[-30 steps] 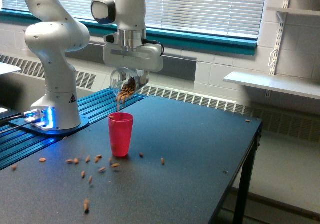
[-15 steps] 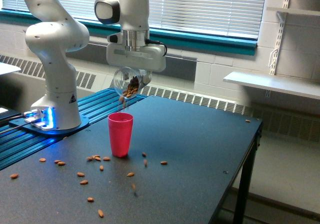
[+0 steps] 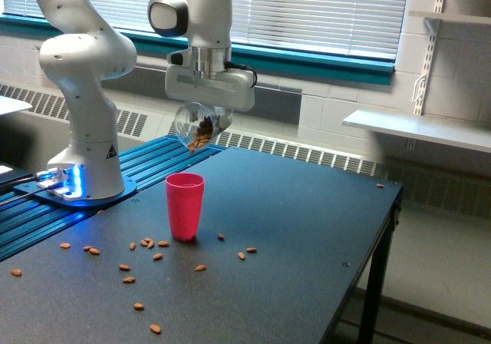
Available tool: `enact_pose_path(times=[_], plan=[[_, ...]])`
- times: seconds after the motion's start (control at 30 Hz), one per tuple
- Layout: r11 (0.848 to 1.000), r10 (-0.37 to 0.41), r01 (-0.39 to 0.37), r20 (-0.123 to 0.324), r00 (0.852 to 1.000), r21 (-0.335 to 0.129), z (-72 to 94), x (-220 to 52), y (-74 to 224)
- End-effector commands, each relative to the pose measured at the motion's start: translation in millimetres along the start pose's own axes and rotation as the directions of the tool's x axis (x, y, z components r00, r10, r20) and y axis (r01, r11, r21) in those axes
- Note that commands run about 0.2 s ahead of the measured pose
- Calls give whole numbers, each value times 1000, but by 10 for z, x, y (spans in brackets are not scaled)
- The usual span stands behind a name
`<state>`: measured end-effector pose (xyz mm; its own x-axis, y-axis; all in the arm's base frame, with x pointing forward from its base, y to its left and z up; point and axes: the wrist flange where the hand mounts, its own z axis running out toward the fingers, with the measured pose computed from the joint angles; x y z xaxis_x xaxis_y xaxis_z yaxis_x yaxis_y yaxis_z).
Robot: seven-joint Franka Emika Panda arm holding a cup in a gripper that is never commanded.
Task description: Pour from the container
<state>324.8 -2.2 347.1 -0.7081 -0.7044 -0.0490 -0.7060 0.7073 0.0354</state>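
Many brown nuts (image 3: 150,243) lie loose on the dark table (image 3: 307,221) around the foot of the red cup (image 3: 185,206), spread mostly toward the exterior view's left and toward the camera. A second ago several of them were blurred and bouncing, and a stream hung below the container (image 3: 199,125); now they have come to rest and almost nothing is falling. The container has also drifted slightly toward the exterior view's right and sits a little higher above the red cup. My reading is that the pour is slowing or near its end, and that much of it has missed the cup.

The gripper (image 3: 205,114) is clamped around the container, a clear round jar tipped over with its mouth aimed down toward the red cup, a clump of nuts left inside. How many remain is hard to judge through the glare on the plastic.

Nothing stands between the container and the red cup. Behind the red cup, toward the exterior view's left, the arm's white base (image 3: 86,176) sits on a blue ribbed rail (image 3: 31,221). One stray nut (image 3: 380,185) lies far from the cup near the table's far corner. The spilled nuts block nothing, though they could roll off the table's near edge.
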Motion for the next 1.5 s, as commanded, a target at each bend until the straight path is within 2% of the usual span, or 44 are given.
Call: enact_pose_path(times=[0.03, 0.27, 0.5, 0.9, 1.17, 1.3, 1.5], plan=[[999, 43, -43, -16, 999, -7, -4, -17, 62], [997, 74, -75, -39, 996, -9, 25, -23, 77], [996, 93, -94, -22, 995, -13, 40, -70, 54], [994, 103, -104, -20, 995, -45, 45, -76, -2], [991, 112, -114, -33, 993, -65, 5, -56, -40], [992, 109, -111, -26, 994, -67, -22, -49, -56], [989, 117, -120, -46, 992, -82, -52, -16, -48]])
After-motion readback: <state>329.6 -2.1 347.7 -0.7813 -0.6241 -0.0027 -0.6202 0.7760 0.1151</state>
